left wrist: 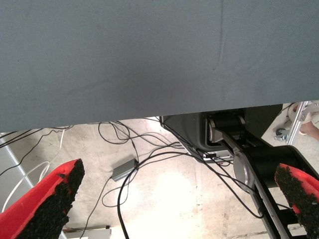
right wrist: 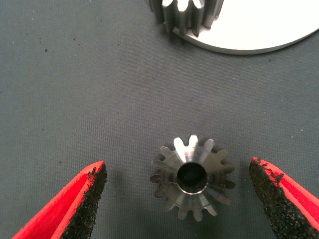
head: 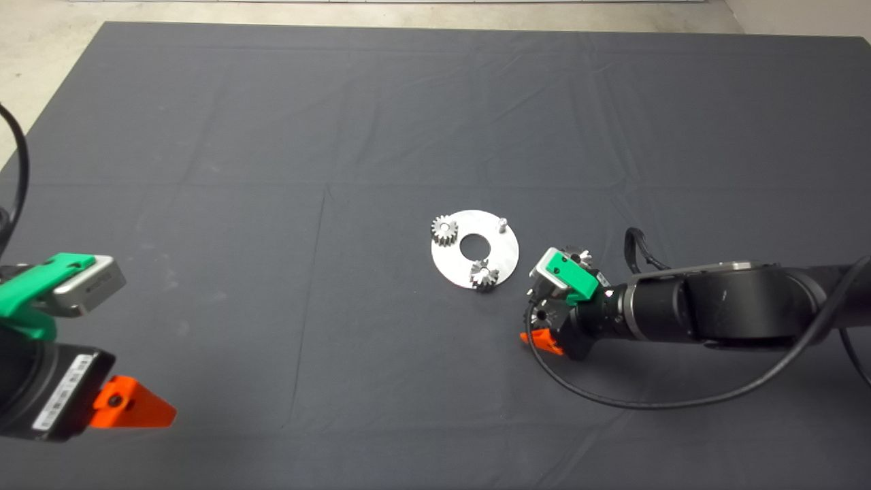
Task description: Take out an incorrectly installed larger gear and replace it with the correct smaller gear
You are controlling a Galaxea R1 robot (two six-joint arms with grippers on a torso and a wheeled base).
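The gear [right wrist: 192,177] lies flat on the mat [head: 204,204], just right of the round plate [head: 500,262], between our right gripper's [right wrist: 182,199] spread fingers and apart from both. We should centre it, descend squarely, then close. Our left gripper [left wrist: 179,199] waits open, near left.

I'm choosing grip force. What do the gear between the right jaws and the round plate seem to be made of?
The gear looks like machined steel: grey, with bright glints on the teeth. The round plate looks like pale brushed metal, perhaps aluminium, with an even matte sheen.
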